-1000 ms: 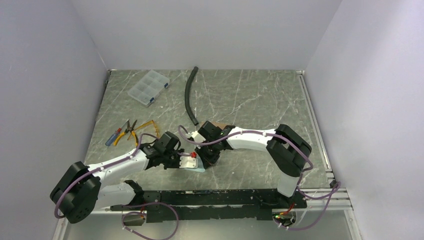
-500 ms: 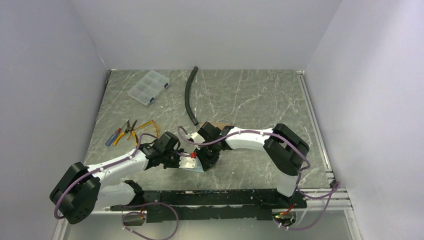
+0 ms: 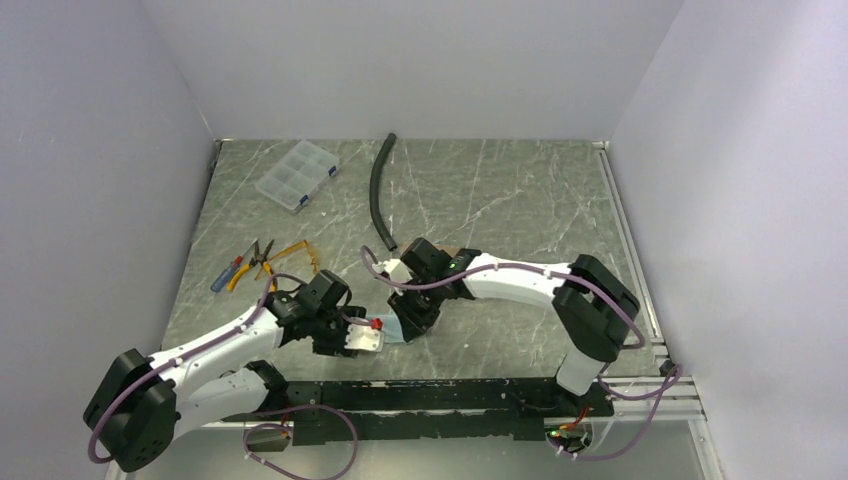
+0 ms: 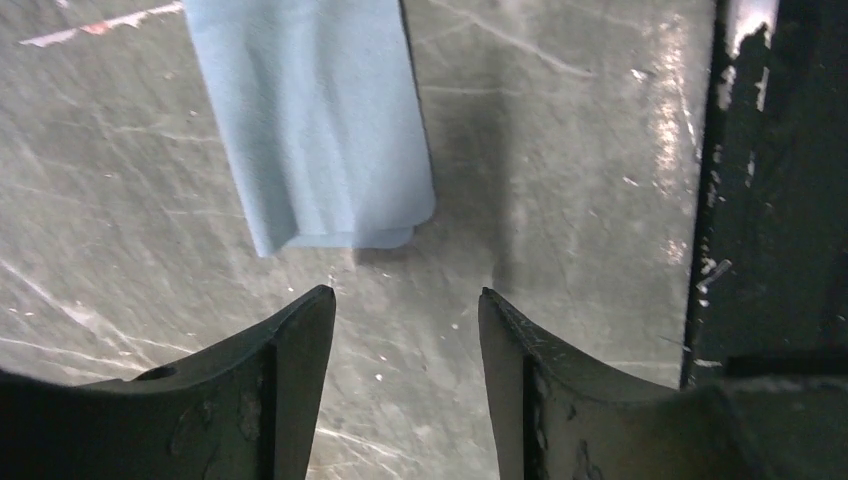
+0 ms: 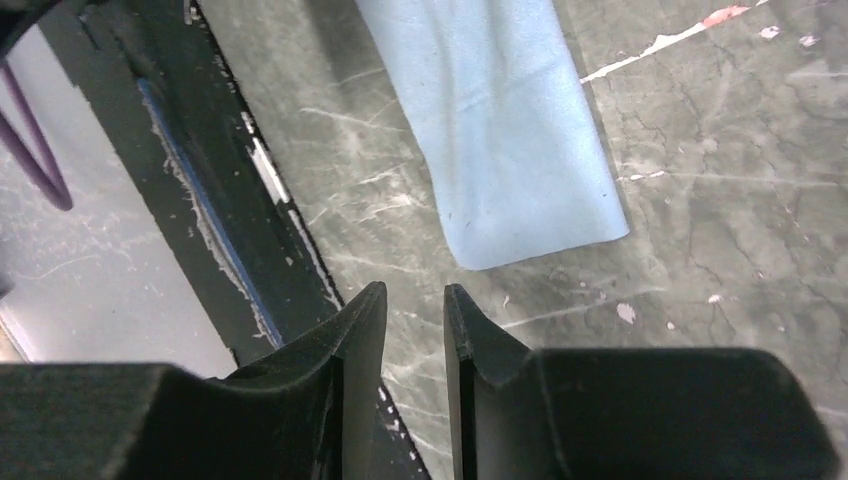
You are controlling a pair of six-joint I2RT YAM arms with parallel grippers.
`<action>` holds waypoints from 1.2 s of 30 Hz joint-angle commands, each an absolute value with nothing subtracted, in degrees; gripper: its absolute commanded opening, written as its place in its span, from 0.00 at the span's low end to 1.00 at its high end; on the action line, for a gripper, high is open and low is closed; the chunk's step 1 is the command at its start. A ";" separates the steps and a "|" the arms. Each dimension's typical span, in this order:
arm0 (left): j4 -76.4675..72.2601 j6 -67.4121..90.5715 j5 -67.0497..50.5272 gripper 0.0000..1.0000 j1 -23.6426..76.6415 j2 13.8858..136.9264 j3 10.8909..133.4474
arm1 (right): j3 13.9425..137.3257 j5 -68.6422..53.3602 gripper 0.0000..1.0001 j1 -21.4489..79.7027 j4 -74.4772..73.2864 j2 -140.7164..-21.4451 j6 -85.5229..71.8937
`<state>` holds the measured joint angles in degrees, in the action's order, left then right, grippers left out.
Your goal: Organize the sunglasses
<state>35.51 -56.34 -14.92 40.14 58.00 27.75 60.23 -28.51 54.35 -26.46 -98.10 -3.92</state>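
The sunglasses are out of view in every frame. A folded light-blue cloth (image 3: 396, 327) lies flat on the marble table near its front edge, between my two grippers. In the left wrist view the cloth (image 4: 315, 120) lies just beyond my left gripper (image 4: 405, 292), which stands open over bare table with nothing between its fingers. In the right wrist view the cloth (image 5: 510, 130) lies ahead of my right gripper (image 5: 415, 287), whose jaws stand a narrow gap apart and hold nothing. From above, the left gripper (image 3: 363, 339) sits left of the cloth and the right gripper (image 3: 412, 322) right of it.
A clear compartment box (image 3: 296, 174) and a black hose (image 3: 380, 195) lie at the back. Pliers and hand tools (image 3: 255, 265) lie at the left. The black base rail (image 3: 430, 395) runs along the near edge, close to both grippers (image 4: 770, 200) (image 5: 190, 170).
Both grippers went from shut to open and came off the cloth. The left gripper drew back toward the near left; the right arm shifted slightly right.
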 commanded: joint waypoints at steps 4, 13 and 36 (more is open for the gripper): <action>32.94 -49.97 -16.13 0.52 37.77 57.57 32.71 | 55.96 -18.49 0.29 51.65 -19.11 -90.75 -6.59; 26.34 -43.11 -19.67 0.53 34.21 68.37 35.07 | 48.35 -14.79 0.31 52.88 2.10 -91.09 -4.45; 22.71 -44.70 -27.00 0.42 30.32 76.34 34.37 | 36.30 -11.55 0.28 55.21 12.35 -91.80 -3.05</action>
